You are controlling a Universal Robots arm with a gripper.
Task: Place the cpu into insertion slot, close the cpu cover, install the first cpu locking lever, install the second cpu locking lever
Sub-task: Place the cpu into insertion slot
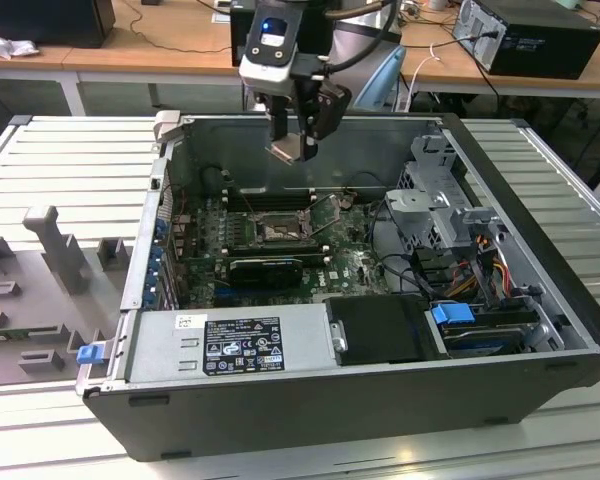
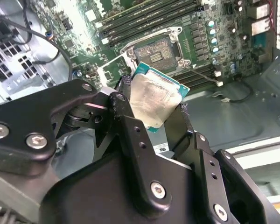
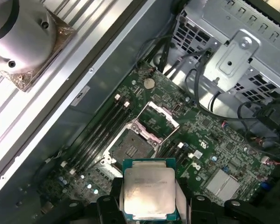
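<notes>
**Chip in the gripper, hanging over the open socket**

Gripper is hanging inside the top of the open computer case, close to its far wall in the exterior view.

Fingers are clamping the chip by two opposite edges. Its pale metal top is facing both wrist cameras, with the green border showing around it. The chip is riding in the air and touching nothing but the fingers.

Socket is sitting on the green board, well below the chip. Its contact field is showing bare, with nothing seated in it.

Cover is standing swung open on its hinge edge, just beside the socket. The board is showing through its square window. In the first wrist view the chip is lining up near the socket but not directly over it.

Memory slots are running alongside the socket.

In the exterior view a long black card is lying between the socket and the power supply. The drive cage is sitting off to one side with cables trailing past it.

The case is lying on its side on a ribbed metal table.
</notes>
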